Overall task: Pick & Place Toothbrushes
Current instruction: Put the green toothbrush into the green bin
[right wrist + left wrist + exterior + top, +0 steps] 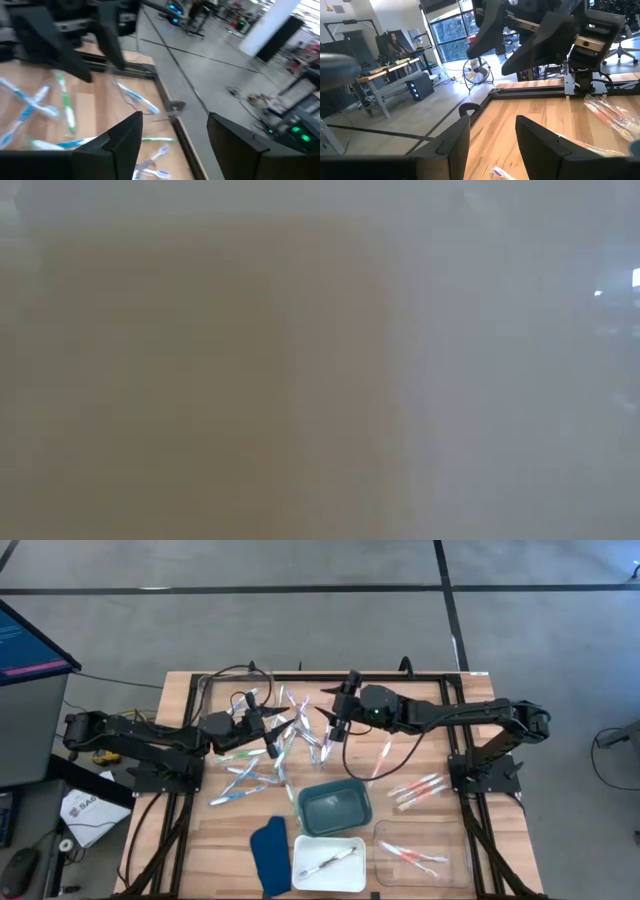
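Observation:
Several toothbrushes (285,735), blue, green and purple-grey with pale handles, lie loose on the wooden table's middle, toward the far side. My left gripper (273,728) hovers at the left of this heap, open, nothing between its fingers (492,125); one brush tip (501,173) shows below them. My right gripper (338,718) hovers at the heap's right, facing the left one, open (175,117) and holding nothing. Below it lie purple and white brushes (136,96). A few pink-orange brushes (420,788) lie at the right.
Near the front edge stand a teal tray (335,790), a white tray (305,880) holding one brush and a clear tray (455,875) holding pink ones. A dark blue cloth (268,855) lies left of the white tray. A black rail (400,675) frames the table. The low view is a pale blur.

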Action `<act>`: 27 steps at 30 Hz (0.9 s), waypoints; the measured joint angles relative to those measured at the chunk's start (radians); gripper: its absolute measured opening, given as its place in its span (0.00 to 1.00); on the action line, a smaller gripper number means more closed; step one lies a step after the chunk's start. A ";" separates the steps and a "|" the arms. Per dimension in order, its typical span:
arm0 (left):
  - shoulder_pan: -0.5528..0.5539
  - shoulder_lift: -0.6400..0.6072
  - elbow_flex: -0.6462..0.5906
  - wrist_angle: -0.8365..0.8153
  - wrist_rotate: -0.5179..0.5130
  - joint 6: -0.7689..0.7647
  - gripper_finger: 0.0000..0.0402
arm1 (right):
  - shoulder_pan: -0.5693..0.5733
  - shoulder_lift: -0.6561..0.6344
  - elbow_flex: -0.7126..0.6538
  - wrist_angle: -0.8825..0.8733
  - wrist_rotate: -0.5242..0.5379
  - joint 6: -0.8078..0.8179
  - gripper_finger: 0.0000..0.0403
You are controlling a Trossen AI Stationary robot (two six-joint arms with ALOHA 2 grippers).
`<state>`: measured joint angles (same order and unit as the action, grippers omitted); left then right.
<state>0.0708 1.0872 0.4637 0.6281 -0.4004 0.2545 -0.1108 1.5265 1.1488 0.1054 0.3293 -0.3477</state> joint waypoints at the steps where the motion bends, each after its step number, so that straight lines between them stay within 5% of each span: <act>1: 0.000 0.000 0.000 0.000 0.000 0.001 0.39 | 0.000 0.000 0.000 0.000 -0.009 0.000 0.54; 27: 0.016 0.000 0.000 -0.030 0.035 -0.035 0.39 | 0.006 0.000 0.000 -0.001 -0.042 0.031 0.54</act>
<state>0.0864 1.0870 0.4637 0.5984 -0.3656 0.2193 -0.1053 1.5266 1.1488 0.1045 0.2869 -0.3166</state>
